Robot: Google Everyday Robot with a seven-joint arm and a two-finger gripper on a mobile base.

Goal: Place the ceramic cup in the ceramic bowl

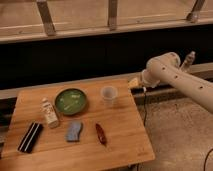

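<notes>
Gripper (136, 82) apparently open and empty, arm stretched leftward near ceramic cup (109, 95).

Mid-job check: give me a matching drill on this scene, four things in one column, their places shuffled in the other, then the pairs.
Things
1. ceramic cup
2. ceramic bowl
3. white bottle
4. gripper

Places
A. just off the far right corner of the table, holding nothing
B. left of the bowl and a little nearer the camera
C. upright on the table, right of the bowl, not touching it
D. far middle of the table, nothing in it

Pairs: 1-C, 2-D, 3-B, 4-A
</notes>
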